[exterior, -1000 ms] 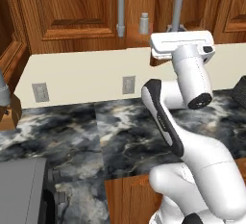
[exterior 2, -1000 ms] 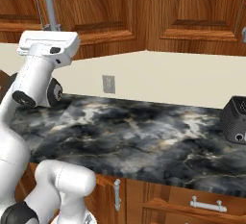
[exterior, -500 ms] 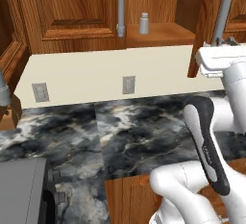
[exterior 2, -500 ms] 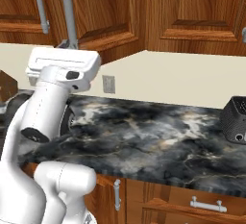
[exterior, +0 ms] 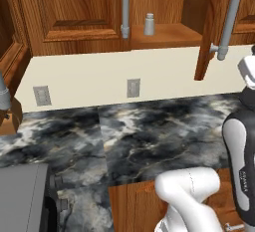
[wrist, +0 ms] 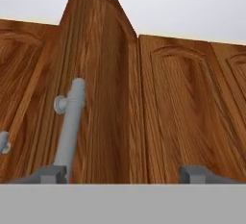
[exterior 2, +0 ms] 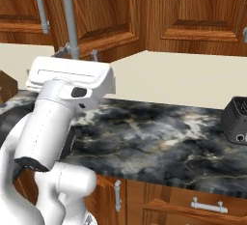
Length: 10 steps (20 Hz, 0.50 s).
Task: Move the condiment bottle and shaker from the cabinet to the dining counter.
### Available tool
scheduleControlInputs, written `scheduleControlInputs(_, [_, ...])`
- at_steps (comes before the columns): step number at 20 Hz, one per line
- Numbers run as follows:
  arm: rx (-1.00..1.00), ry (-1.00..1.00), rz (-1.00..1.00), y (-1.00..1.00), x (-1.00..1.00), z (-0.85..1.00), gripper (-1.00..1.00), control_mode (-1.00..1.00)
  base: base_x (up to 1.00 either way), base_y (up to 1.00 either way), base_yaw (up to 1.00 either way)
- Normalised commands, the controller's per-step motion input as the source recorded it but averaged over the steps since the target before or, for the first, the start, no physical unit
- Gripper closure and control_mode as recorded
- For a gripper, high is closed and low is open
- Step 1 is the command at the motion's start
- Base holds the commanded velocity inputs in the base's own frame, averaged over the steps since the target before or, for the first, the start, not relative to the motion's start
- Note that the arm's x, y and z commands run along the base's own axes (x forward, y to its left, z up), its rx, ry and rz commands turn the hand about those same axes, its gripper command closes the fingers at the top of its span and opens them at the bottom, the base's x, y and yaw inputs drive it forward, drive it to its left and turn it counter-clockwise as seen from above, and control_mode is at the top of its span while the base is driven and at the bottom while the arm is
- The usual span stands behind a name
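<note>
Hand view: the fingers (wrist: 122, 174) are held wide apart by the cabinet (wrist: 158, 112) door handle (wrist: 69, 127), nothing between them. The shaker (exterior: 149, 24) is seen standing on the cabinet shelf (exterior: 167, 35).

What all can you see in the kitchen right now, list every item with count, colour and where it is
shaker: one, pale grey, on the open cabinet's shelf
cabinet: reddish-brown wall unit, one door swung open at right
bar handles: grey, upright on the doors
wall counter: black-and-grey marbled, below the cabinet
outlets: two, grey, on the cream backsplash
dark appliance: one, black, far right on the counter
drawer handle: one, grey, under the counter
arm: white, raised before the open door
hand: open, fingertips clear of the door's handle
</note>
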Motion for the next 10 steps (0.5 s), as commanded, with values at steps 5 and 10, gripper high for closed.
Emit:
scheduleControlInputs(5, [-0.06,0.06,-0.11,0.42,-0.94,-0.06,-1.00,-1.00,0.00,0.00,0.00])
scheduleControlInputs(10, [-0.20,0.36,-0.16,0.85,-0.34,-0.24,-1.00,-1.00,0.00,0.00,0.00])
